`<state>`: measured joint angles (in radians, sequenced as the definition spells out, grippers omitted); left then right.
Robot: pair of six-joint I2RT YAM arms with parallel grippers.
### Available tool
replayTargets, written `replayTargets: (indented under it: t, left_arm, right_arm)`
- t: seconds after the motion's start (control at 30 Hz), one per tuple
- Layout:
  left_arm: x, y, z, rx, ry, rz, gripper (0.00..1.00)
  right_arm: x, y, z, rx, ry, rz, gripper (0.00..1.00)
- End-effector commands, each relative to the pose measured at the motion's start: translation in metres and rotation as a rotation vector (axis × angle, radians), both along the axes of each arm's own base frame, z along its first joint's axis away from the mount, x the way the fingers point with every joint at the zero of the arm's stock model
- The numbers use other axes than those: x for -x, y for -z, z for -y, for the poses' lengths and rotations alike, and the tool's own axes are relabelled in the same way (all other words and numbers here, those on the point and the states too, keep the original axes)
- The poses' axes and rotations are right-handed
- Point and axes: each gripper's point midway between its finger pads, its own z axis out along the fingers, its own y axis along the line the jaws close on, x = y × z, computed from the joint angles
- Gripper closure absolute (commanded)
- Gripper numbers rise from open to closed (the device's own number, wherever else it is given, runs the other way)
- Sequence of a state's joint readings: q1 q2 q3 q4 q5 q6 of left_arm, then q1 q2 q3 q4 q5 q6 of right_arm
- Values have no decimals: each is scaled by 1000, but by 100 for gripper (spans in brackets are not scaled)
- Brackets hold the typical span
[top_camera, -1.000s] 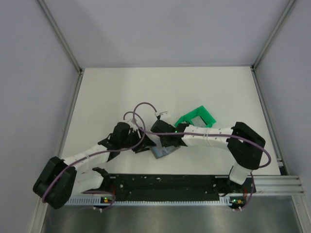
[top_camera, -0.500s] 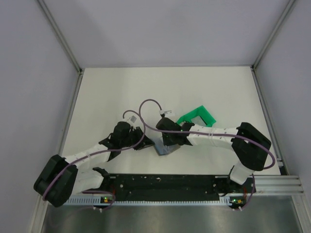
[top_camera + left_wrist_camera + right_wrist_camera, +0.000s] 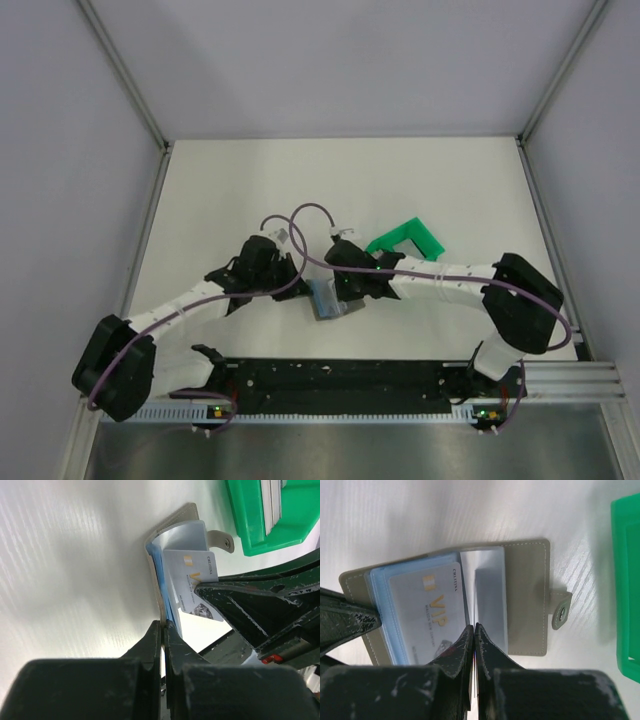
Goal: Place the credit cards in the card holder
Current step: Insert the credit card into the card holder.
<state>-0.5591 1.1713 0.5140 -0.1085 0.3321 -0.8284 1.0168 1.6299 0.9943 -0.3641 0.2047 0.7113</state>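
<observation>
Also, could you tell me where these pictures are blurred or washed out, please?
Left wrist: left gripper a dark blur up close, credit card print sharp, table glaring white. Right wrist: right gripper soft, card holder crisp, green frame hazy. Top external: even light, faint shadows.

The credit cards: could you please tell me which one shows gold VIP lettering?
The card lying flat in the open card holder, and the one held in the right gripper; the remaining cards stand stacked on edge in the green tray, their faces hidden.

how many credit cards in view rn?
3 or more: VIP card in the open card holder, another pinched by the right end effector; a stack edge-on in the green tray, number unreadable.
</observation>
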Motion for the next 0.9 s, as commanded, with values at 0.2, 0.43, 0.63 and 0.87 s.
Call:
replayTargets:
  t: [0.2,0.43,0.63,0.87]
  left_arm:
    - [-7,-8,-9,-123,99,51,100]
    - [-9,-11,-6,-91,66,45,100]
    - [-10,-13,-3,-58,44,39,100]
    - [-8,-15,-2,-24,22,38,100]
  right_arm:
    - [-13,-73,-15,-214,67,105,100]
    - [-16,-100,-35,-357,89,195,100]
    - [-9,-95,-46,-323,112,247,100]
    - [-7,-84,-51,-292,129,260,100]
